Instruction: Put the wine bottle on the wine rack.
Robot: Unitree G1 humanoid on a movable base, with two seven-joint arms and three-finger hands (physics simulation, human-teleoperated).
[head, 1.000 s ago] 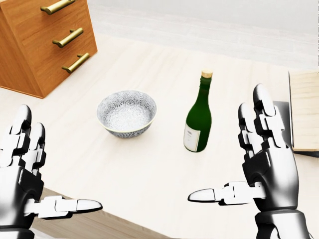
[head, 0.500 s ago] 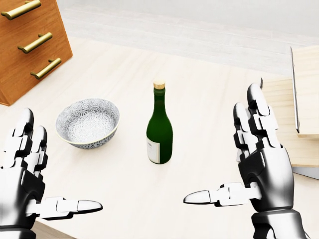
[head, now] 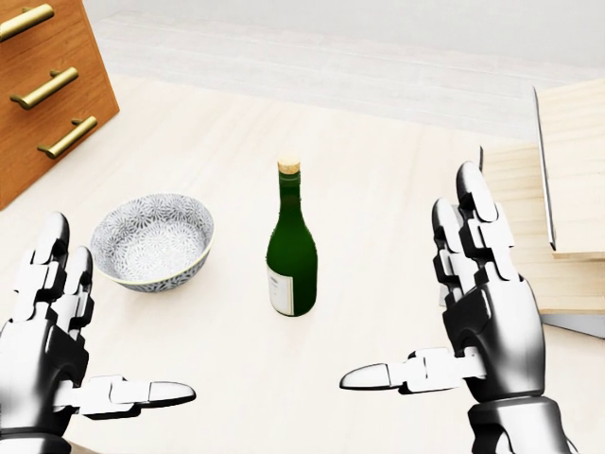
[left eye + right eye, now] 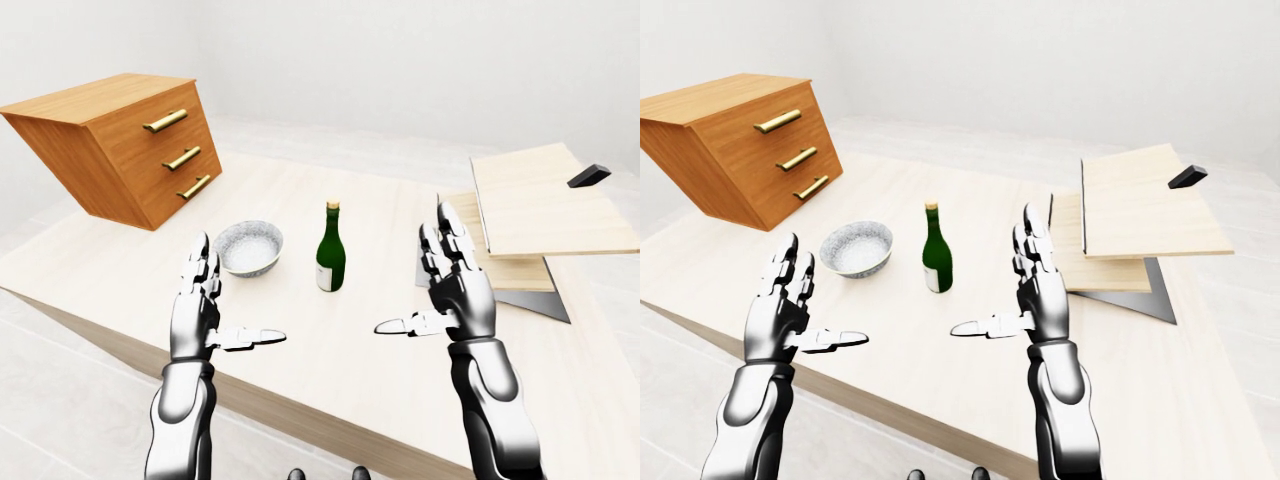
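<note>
While both of my hands hang over the near edge of the pale wooden table (image 3: 378,189), neither holds anything: my chrome five-finger right hand (image 3: 487,312) is spread, fingers up and thumb pointing left in the head view, and my matching left hand (image 3: 52,331) mirrors it at the lower left with its thumb pointing right. Between them, further up the tabletop, the dark green glass wine bottle (image 3: 291,246) with a pale label and a cork-coloured top stands upright, apart from both hands and nearer the right one. Just left of the bottle sits a grey patterned ceramic bowl (image 3: 151,241), not touching it. At the upper left of the left-eye view I see an orange-brown wooden drawer chest with three brass handles (image 4: 125,145). To the right lies a light wooden wine rack on a grey base, with a small black block (image 4: 589,175) on the top board.
</note>
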